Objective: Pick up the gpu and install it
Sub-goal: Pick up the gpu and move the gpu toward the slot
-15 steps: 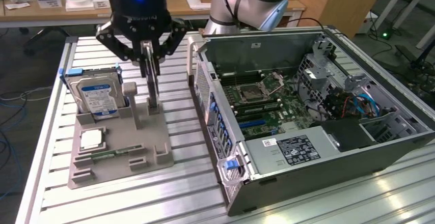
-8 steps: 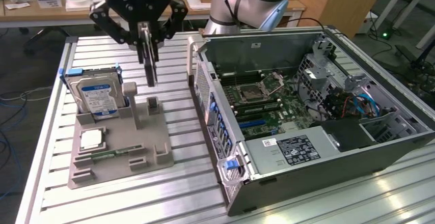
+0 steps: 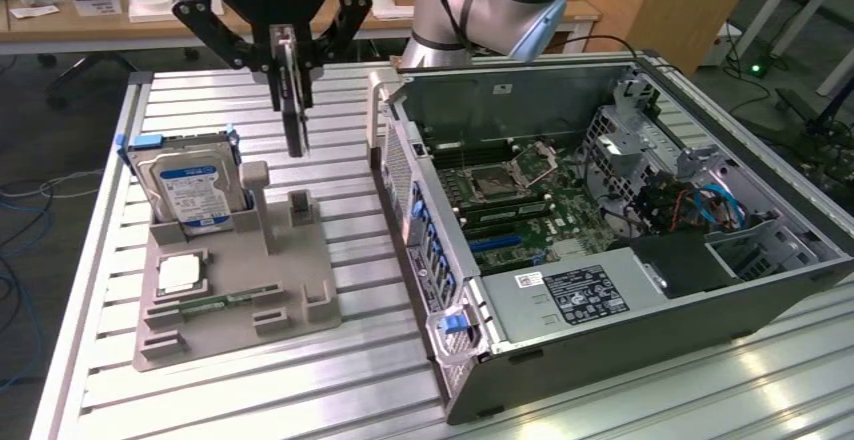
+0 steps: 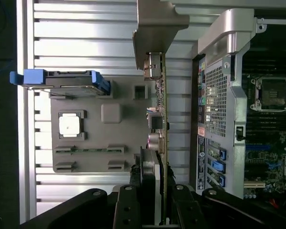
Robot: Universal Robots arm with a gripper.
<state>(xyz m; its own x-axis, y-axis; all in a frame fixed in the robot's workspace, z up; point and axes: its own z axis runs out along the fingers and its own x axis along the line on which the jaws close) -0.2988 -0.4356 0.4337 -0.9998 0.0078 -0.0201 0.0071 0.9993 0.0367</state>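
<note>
My tool sits in the upper left of the exterior frame, clenched on the gpu. The jaws are drawn in close, only as far apart as the card is thick. The card hangs upright and edge-on below the fingers, clear in the air above the grey holder, touching nothing but my tool.

The exterior view gives me the layout. The hard drive with its blue-white label stands in the holder at left of centre. A square processor chip and a narrow memory stick lie lower on the same holder. The open computer case fills the right half of the frame, lying on the ribbed metal desk with its motherboard exposed. The card is well to the left of the case, over the holder rather than over the board.

The wrist view looks straight down the card. The tool pinches the gpu, a thin strip bristling with connectors. A silvery bracket flares out at the far end from my fingers. Beneath lie the hard drive, the chip and the perforated rear wall of the case. The card hangs between holder and case wall. From this edge I cannot make out the fan face.
</note>
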